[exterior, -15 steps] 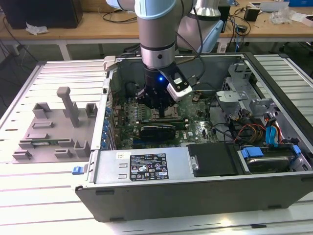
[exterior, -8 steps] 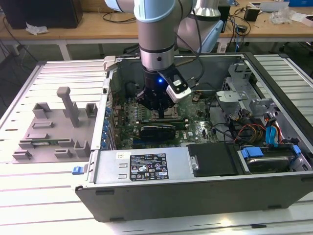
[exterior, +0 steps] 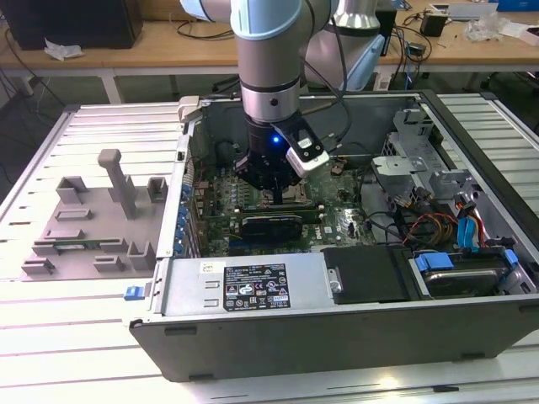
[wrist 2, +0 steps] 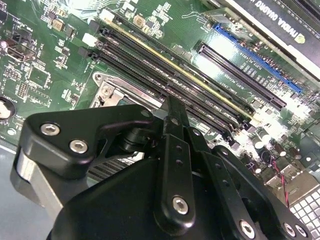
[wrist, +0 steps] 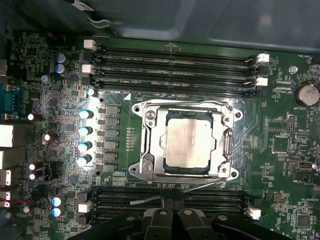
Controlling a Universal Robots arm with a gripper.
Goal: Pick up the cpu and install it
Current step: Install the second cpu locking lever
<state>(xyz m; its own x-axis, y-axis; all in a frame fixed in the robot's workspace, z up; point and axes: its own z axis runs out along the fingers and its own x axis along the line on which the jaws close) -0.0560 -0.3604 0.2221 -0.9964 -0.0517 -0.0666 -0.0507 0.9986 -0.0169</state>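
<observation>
While the gripper [exterior: 277,187] hovers low inside the open PC case [exterior: 337,332], its fingers are shut on nothing. Past it, the cpu [wrist: 190,145] sits flat in the motherboard socket [wrist: 150,117], between memory slots [wrist: 175,60].

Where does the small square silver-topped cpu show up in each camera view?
First wrist view: the silver-topped cpu sits in the metal-framed socket, between black memory slots.
Second wrist view: hidden behind the black gripper; a socket corner peeks out.
Exterior view: hidden beneath the gripper.
Shared landmark: the gripper.
</observation>
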